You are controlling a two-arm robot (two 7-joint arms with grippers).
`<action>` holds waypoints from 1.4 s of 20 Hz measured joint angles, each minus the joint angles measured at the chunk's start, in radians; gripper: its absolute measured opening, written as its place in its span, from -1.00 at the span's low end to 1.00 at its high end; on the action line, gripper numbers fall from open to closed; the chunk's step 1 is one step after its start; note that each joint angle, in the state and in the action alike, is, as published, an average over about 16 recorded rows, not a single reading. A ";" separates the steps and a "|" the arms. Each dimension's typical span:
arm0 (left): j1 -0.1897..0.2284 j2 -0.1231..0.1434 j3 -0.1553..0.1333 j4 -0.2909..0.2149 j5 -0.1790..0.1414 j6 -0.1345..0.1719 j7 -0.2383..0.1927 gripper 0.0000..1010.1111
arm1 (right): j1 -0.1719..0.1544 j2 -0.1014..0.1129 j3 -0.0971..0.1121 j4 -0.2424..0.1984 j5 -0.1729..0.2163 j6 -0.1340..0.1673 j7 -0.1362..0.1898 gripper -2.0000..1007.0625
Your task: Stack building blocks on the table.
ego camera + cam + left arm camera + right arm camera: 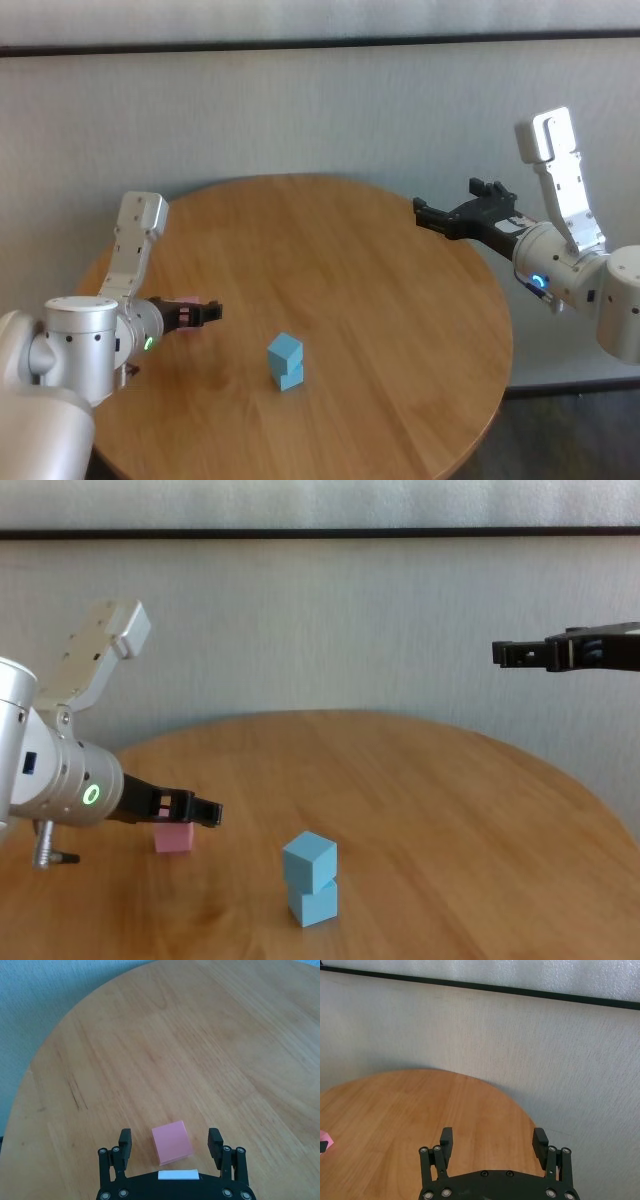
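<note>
Left gripper [170,1142] hangs low over the table [380,300] on its left side, jaws spread wide with the pink block [172,1143] sitting on the wood between them, not clamped. Two light blue blocks [285,361] stand stacked near the table's front middle, top one slightly twisted. Right gripper [450,210] is raised over the right edge, jaws apart, holding nothing.

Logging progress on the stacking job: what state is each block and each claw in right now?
Top blue block: stacked on the lower one, twisted slightly.
Bottom blue block: on the table, carrying the top one.
Pink block: on the table, unstacked, between the left claw's fingers, not gripped.
Left claw: open, low around the pink block.
Right claw: open, empty, raised over the table's far right edge.
</note>
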 joint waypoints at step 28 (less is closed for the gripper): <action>0.004 0.000 0.000 -0.005 -0.001 -0.001 -0.001 -0.15 | 0.000 0.000 0.000 0.000 0.000 0.000 0.000 0.99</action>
